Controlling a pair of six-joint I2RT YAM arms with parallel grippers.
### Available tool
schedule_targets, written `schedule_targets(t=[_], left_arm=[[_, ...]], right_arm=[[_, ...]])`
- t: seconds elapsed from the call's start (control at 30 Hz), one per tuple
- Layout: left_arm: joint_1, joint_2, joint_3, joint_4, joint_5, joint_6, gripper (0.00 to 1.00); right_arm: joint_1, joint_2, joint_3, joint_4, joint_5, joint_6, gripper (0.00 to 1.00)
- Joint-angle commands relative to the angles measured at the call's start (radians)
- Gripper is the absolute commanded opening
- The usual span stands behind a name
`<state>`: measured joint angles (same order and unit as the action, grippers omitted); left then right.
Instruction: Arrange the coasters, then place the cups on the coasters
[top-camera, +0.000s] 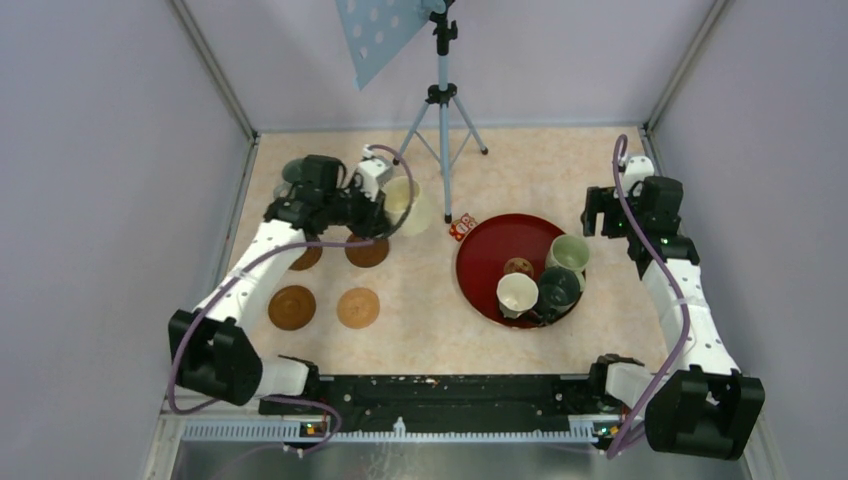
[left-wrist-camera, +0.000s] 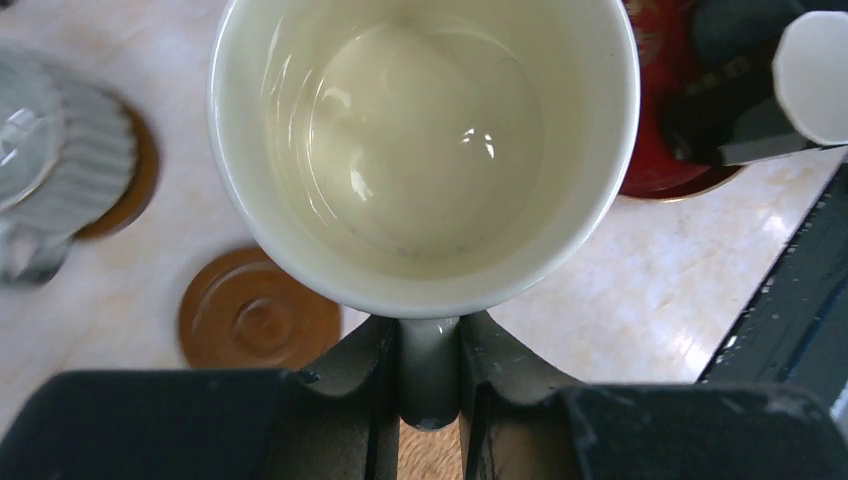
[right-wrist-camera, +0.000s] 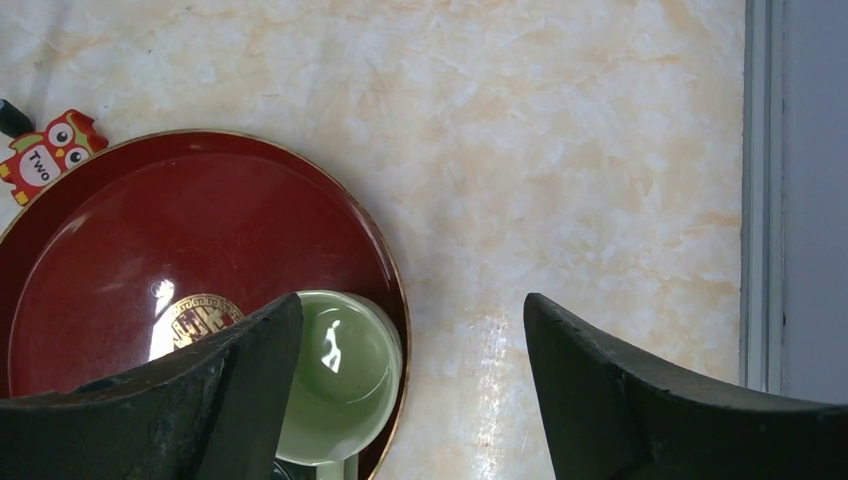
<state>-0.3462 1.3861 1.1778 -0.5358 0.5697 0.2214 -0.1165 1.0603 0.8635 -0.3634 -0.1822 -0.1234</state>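
while the left gripper (left-wrist-camera: 430, 345) clamps narrow on the handle (left-wrist-camera: 430, 395) of the cream cup (left-wrist-camera: 420, 150) above the table left of its middle, four coasters (top-camera: 291, 307) lie in two rows by the left edge. the right gripper (right-wrist-camera: 410, 300) hangs wide and empty behind and to the right of the red tray, where the pale green cup (right-wrist-camera: 340, 385), white cup (top-camera: 517, 293) and dark teal cup (top-camera: 558, 288) stand.
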Motion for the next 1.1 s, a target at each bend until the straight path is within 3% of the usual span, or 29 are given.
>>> schedule_targets(t=[0.0, 0.3, 0.47, 0.63, 1.07], left_arm=[[0.178, -0.174, -0.050, -0.005, 0.090, 0.159, 0.00], [0.642, -0.206, -0.093, -0.123, 0.182, 0.451, 0.00], [0.816, -0.158, -0.134, -0.120, 0.206, 0.571, 0.00], [0.892, -0.131, -0.219, -0.040, 0.186, 0.646, 0.00], [0.900, -0.053, -0.306, 0.095, 0.151, 0.663, 0.00]], right_arm=[[-0.008, 0.005, 0.000, 0.023, -0.021, -0.012, 0.80], [-0.008, 0.013, 0.003, 0.018, -0.030, -0.015, 0.80], [-0.008, 0.007, 0.002, 0.019, -0.030, -0.017, 0.80], [-0.008, 0.010, 0.002, 0.017, -0.038, -0.016, 0.80], [-0.008, 0.012, 0.002, 0.017, -0.036, -0.019, 0.80]])
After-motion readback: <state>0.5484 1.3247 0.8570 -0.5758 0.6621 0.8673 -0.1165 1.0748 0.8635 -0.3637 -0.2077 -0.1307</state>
